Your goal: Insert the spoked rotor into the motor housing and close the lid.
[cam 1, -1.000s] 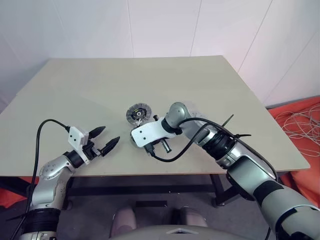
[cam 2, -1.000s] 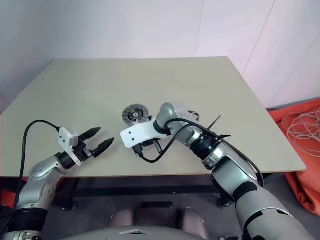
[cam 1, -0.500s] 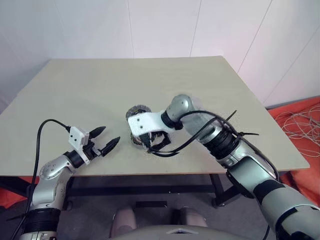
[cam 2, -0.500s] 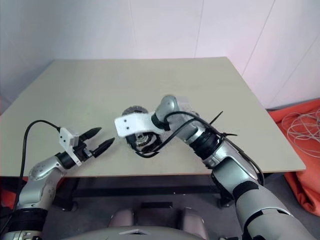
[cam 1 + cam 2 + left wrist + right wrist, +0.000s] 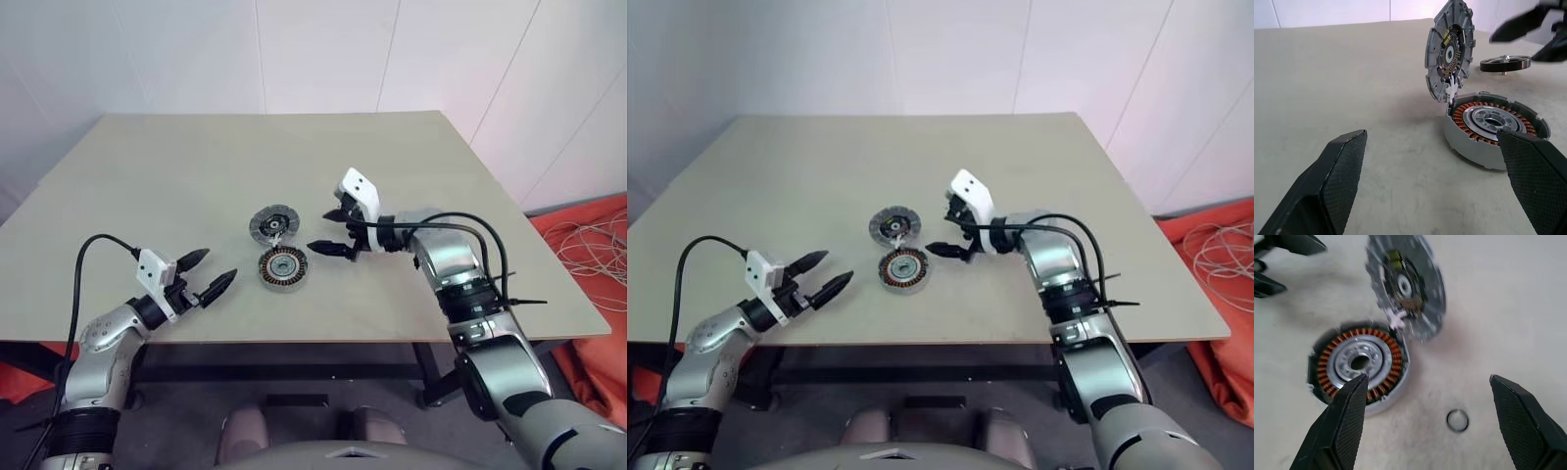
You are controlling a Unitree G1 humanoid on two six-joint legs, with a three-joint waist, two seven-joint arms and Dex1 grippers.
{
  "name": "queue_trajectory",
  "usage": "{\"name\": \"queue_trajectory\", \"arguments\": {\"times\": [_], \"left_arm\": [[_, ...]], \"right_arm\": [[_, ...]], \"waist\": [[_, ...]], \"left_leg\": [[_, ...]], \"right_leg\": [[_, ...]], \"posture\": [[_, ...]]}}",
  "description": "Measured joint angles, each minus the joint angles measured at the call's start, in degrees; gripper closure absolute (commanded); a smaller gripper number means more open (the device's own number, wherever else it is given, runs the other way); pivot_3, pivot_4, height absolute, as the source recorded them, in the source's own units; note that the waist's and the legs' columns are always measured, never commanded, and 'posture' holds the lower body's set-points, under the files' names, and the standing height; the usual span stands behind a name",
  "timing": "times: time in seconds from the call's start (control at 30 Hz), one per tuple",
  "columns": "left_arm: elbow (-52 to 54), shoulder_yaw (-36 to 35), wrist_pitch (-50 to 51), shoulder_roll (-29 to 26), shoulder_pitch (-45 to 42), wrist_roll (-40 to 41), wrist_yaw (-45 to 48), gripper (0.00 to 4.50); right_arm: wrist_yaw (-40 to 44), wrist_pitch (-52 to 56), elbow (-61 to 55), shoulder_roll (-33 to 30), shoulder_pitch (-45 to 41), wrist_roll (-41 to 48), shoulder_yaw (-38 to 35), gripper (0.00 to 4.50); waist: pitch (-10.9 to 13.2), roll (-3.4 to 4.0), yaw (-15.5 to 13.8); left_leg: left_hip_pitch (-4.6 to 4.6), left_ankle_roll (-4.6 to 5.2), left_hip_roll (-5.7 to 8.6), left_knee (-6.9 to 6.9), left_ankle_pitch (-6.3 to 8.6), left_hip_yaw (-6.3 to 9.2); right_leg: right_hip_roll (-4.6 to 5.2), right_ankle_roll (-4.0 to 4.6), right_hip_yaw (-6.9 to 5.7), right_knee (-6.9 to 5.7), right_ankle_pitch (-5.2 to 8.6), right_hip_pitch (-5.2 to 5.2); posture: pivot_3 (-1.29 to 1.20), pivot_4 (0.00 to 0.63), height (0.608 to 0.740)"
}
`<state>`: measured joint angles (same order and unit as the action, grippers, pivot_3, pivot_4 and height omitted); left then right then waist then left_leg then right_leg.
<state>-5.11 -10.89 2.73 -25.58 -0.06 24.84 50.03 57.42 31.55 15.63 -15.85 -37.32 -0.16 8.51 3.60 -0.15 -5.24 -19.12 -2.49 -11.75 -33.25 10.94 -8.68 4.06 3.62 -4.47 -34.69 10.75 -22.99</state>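
**Rotor Waits Beyond Open Housing**

Nearest, the left gripper (image 5: 210, 276) is spread, empty. The motor housing (image 5: 282, 268) lies on the counter (image 5: 147, 186), lid (image 5: 272, 224) raised. The right gripper (image 5: 335, 233), jaws apart, is closer to the spoked rotor (image 5: 1505, 62) beyond.

In the right wrist view the lid (image 5: 1405, 289) was smeared by blur, so the parts on its inner face could not be told apart, and the left gripper (image 5: 1305, 265) was cut off by the picture's corner. In the left wrist view the right gripper (image 5: 1512, 47) was blurred and cut by the edge above the spoked rotor (image 5: 1505, 62), whose spokes were too small to count. One of the near fingers (image 5: 1533, 171) hid part of the motor housing (image 5: 1474, 144).
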Motion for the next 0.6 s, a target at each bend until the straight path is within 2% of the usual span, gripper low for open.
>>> {"name": "queue_trajectory", "arguments": {"times": [0.27,0.6], "left_arm": [[-0.07,-0.01,0.16,-0.22,-0.09,0.12,0.43,0.0],[-0.06,-0.07,0.25,-0.39,-0.1,0.29,0.45,0.0]], "right_arm": [[-9.03,-4.94,6.63,1.59,0.64,0.14,-0.02,0.03],[-11.7,-11.31,14.91,1.61,0.63,-0.64,1.5,0.03]], "waist": [[0.0,0.0,-0.06],[0.0,0.0,-0.05]], "left_leg": [[0.02,0.0,0.02,-0.03,0.0,0.0],[0.0,0.0,0.01,-0.03,0.0,0.0]], "right_leg": [[0.01,-0.01,0.0,0.04,0.01,0.04],[0.01,-0.01,0.0,0.04,0.0,0.03]], "posture": [[0.0,0.0,0.74],[0.0,0.0,0.74]]}}
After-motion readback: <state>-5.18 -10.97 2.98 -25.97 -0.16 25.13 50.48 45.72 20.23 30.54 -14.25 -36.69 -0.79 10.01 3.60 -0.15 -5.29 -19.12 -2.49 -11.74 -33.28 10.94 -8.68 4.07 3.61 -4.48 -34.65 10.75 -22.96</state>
